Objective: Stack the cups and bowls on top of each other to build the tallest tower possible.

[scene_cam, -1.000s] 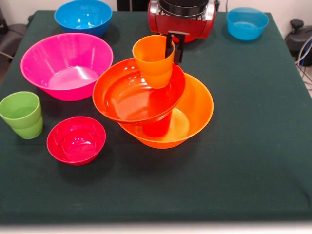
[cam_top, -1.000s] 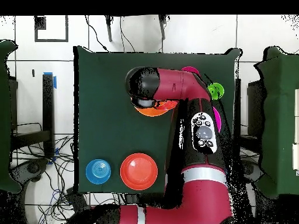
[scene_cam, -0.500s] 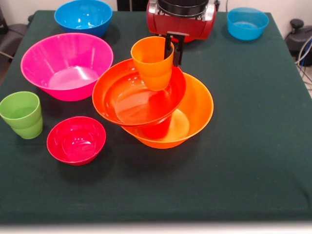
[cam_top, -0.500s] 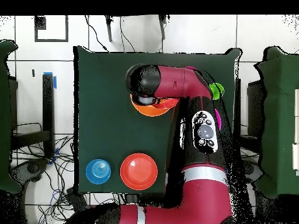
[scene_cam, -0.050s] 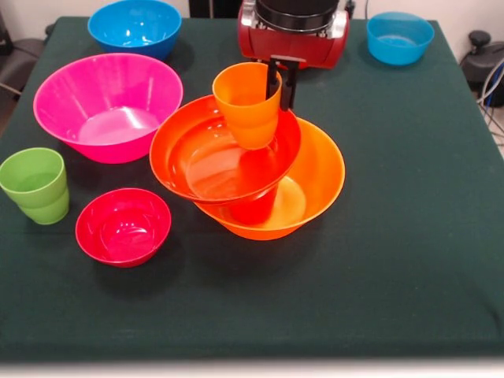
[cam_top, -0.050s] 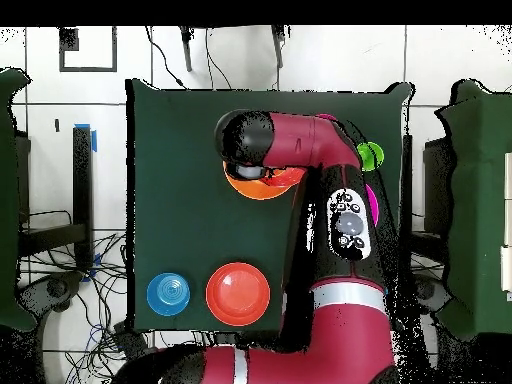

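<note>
The tower stands mid-table: a wide orange bowl (scene_cam, -0.050s: 319,181) holds a red-orange cup (scene_cam, -0.050s: 253,206), and a red-orange bowl (scene_cam, -0.050s: 213,157) rests tilted on that cup. An orange cup (scene_cam, -0.050s: 246,106) hangs over the tilted bowl's far rim, its base low inside the bowl. My gripper (scene_cam, -0.050s: 281,87) is shut on the cup's right wall, one black finger inside the rim and one outside. I cannot tell whether the cup's base touches the bowl. In the overhead view the arm (cam_top, -0.050s: 300,145) hides most of the tower; only the orange bowl's edge (cam_top, -0.050s: 258,190) and part of the red-orange bowl show.
A pink bowl (scene_cam, -0.050s: 108,106), a green cup (scene_cam, -0.050s: 35,185) and a crimson bowl (scene_cam, -0.050s: 123,226) sit left of the tower. Blue bowls stand at the far left (scene_cam, -0.050s: 134,25) and far right (scene_cam, -0.050s: 399,35). Overhead, a red-orange bowl (cam_top, -0.050s: 238,294) lies beside a blue one (cam_top, -0.050s: 168,294).
The gripper has shifted the orange cup a little in the tilted red-orange bowl. That bowl has tipped a little toward the front; nothing else has moved.
</note>
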Robot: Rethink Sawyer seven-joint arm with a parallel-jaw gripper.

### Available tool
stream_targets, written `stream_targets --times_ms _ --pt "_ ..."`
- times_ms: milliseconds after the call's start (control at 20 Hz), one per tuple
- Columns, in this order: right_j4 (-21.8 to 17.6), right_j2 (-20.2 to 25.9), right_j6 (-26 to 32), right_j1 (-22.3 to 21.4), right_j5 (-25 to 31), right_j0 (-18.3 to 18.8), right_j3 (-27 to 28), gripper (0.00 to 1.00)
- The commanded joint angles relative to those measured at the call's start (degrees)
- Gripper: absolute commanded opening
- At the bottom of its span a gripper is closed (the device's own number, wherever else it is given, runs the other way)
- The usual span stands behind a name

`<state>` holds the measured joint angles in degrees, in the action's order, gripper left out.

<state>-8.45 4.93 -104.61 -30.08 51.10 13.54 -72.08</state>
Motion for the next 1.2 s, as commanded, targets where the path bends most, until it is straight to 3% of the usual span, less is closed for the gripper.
stream_targets --times_ms 50,900,1200 --pt "0.3 1.92 -6.03 2.25 0.59 -2.21 2.28 0.0" --pt "0.43 0.83 -5.98 2.5 1.82 -2.44 3.13 0.0" --pt "-0.37 0.99 -3.46 3.83 5.71 -2.22 7.65 0.0"
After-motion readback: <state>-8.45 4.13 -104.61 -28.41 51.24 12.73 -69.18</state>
